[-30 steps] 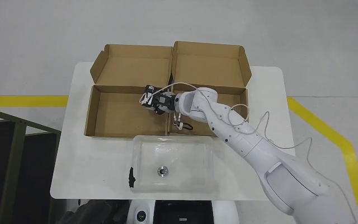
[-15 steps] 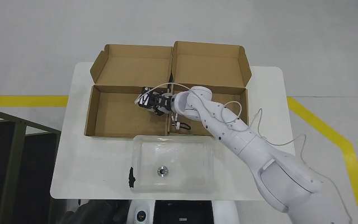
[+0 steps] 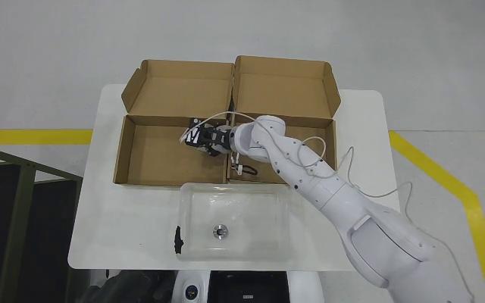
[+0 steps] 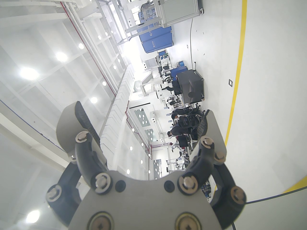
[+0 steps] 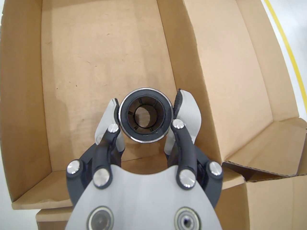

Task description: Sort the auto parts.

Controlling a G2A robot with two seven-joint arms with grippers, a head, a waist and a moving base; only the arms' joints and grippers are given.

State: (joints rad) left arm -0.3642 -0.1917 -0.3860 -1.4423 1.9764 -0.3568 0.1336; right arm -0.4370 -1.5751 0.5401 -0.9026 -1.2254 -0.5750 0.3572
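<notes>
**Right Gripper Holding Bearing Sleeve Over Left Box**

The white table [image 3: 98, 197] carries two open cardboard boxes side by side and, nearer the robot, a clear plastic bin [image 3: 235, 187]. The right gripper [image 5: 146, 111] hangs above the floor of the left box [image 3: 148, 155], near the wall it shares with the right box [image 3: 280, 91]. It is clenched across the outer wall of a cylindrical bearing sleeve [image 5: 145, 135]. The left gripper [image 4: 141, 116] is released and empty. The sleeve appears rigid, metal-skinned, dense for its size and smooth, so it may slip or roll. Grip it across the barrel at mid-length. A small round part [image 3: 220, 231] lies in the bin.
</notes>
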